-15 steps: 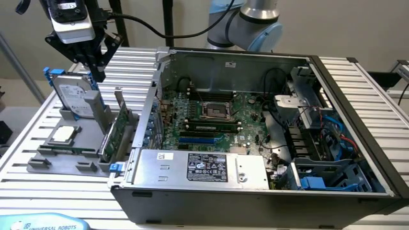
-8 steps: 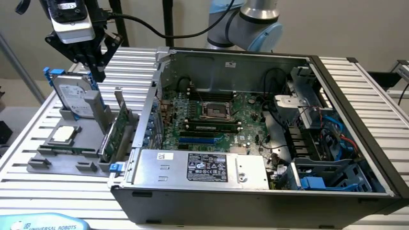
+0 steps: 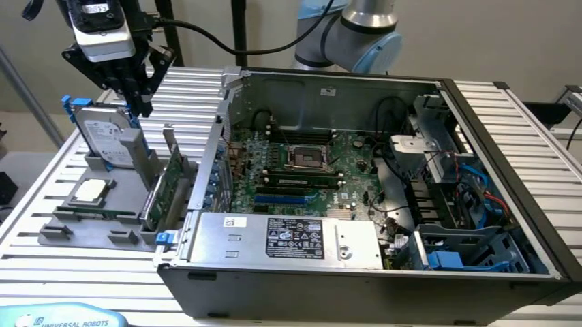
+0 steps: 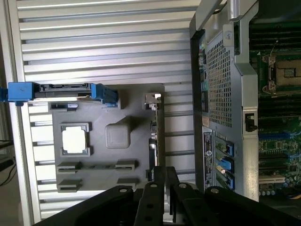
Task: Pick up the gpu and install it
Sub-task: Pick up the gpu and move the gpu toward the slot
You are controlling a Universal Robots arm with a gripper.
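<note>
Exterior view, left to right.

- Slatted metal table (image 3: 37, 177) is carrying everything. A gray tray (image 3: 82, 228) is sitting toward the table's left edge in the exterior view.
- Gripper (image 3: 142, 102) is hanging in the air over the gpu, pointing down, just in front of the hard drive's top. It is grasping nothing. It is almost closed.
- Hard drive (image 3: 102, 139), silver with blue rails, is standing upright in a slot at the tray's far edge.
- Square chip (image 3: 91, 191) is lying flat in a pocket near the tray's middle.
- The gpu (image 3: 173, 187) is standing on edge in a slot along the tray's right edge in the exterior view, the edge nearest the computer case. Its green board is showing, and its silver bracket is rising at the far end. It is well below the gripper and apart from it.
- Computer case (image 3: 364, 293) is lying open on its side, just beside the tray and taking up the table's middle and right.
- Inside, the green motherboard (image 3: 318, 163) is lying flat. A silver power supply (image 3: 291, 238) is sitting along the near wall.
- Robot arm (image 3: 359, 27) is showing behind the case's far edge.

Wrist view: looking straight down, the gpu is appearing edge-on between the tray's pockets and the case wall.
</note>
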